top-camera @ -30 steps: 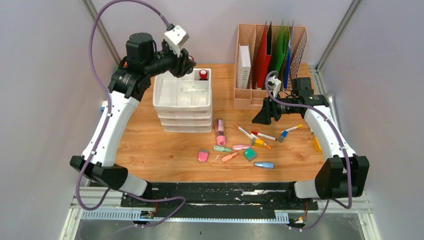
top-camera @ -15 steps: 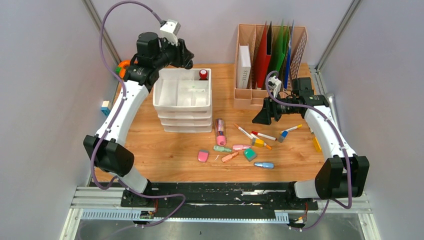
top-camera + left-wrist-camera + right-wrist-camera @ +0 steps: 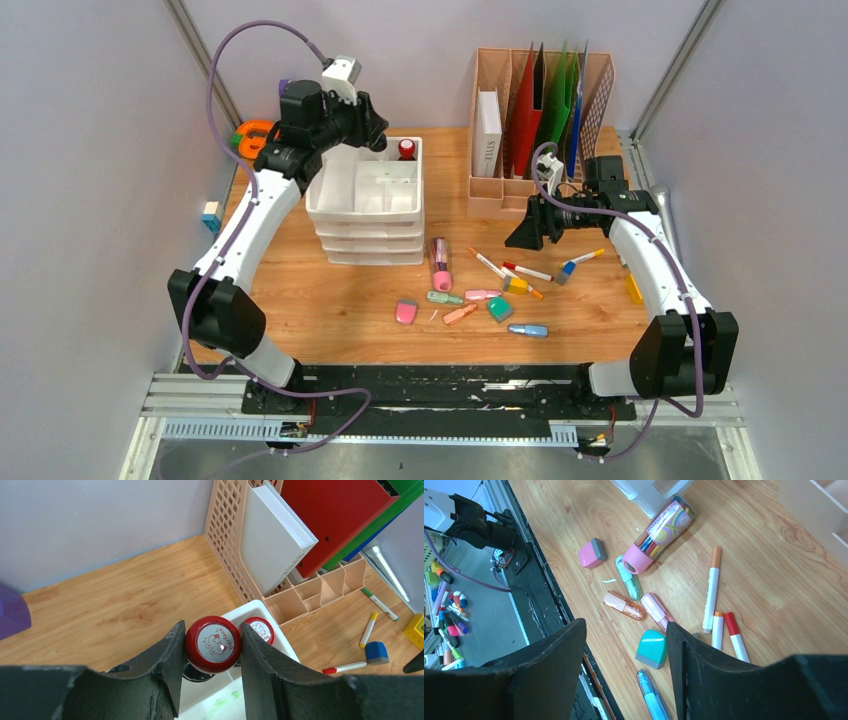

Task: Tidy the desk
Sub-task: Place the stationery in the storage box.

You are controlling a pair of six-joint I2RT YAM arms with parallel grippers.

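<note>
1. The left end effector was shut tight on a small bottle with a red cap, with one finger on each side of it.
2. It hung over the back right corner of the white tray stack, close to the back wall.
3. A second red cap sat in that corner box of the top tray, just beside the held bottle.
4. The right end effector was partly open and held nothing.
5. It hung over the right side of the surface, just in front of the file holder.
6. The surface was light brown wood with grey walls around it, and both arms were fixed at its near edge.
7. The file holder stood at the back right, with a white book and a red folder standing up in it.
8. Small things lay loose in the middle of the surface.
9. A pink pencil tube lay just to the right of the tray stack.
10. Near it lay a pink eraser, a teal eraser and some markers.
</note>
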